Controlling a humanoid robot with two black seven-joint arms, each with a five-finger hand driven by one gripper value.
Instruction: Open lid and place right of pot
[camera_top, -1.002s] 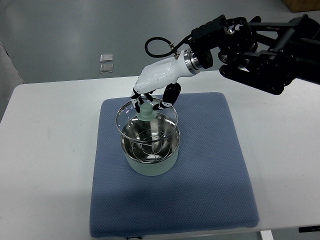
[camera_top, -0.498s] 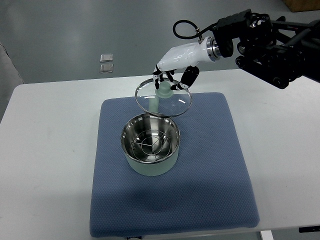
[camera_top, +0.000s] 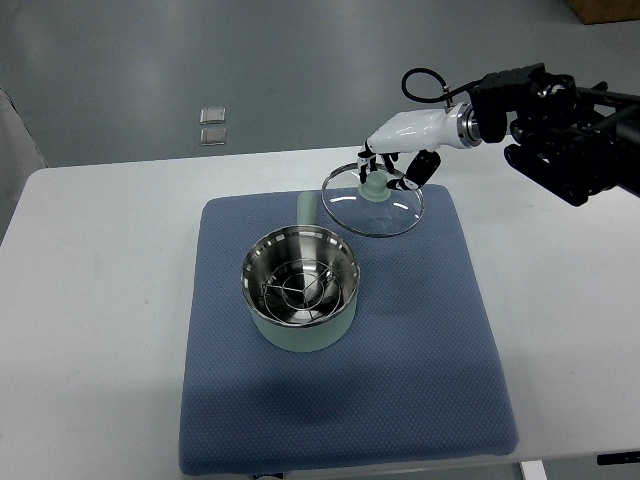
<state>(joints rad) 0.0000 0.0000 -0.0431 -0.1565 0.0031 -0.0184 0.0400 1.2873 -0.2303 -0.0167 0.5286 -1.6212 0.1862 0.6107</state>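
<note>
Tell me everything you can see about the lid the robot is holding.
The lid is a round, clear, glass-looking disc with a thin metal rim and a pale green knob on top. The right hand grips that knob from above. The lid is off the pot, slightly tilted, above the far right part of the blue mat. Whether its rim touches the mat cannot be told.

The pot (camera_top: 300, 300) stands open and upright on the mat, pale green outside with a shiny steel inside and a wire rack in the bottom; its short handle points away from the robot. The glass lid (camera_top: 373, 208), metal-rimmed with a pale green knob, is tilted above the mat, up and right of the pot.
</note>
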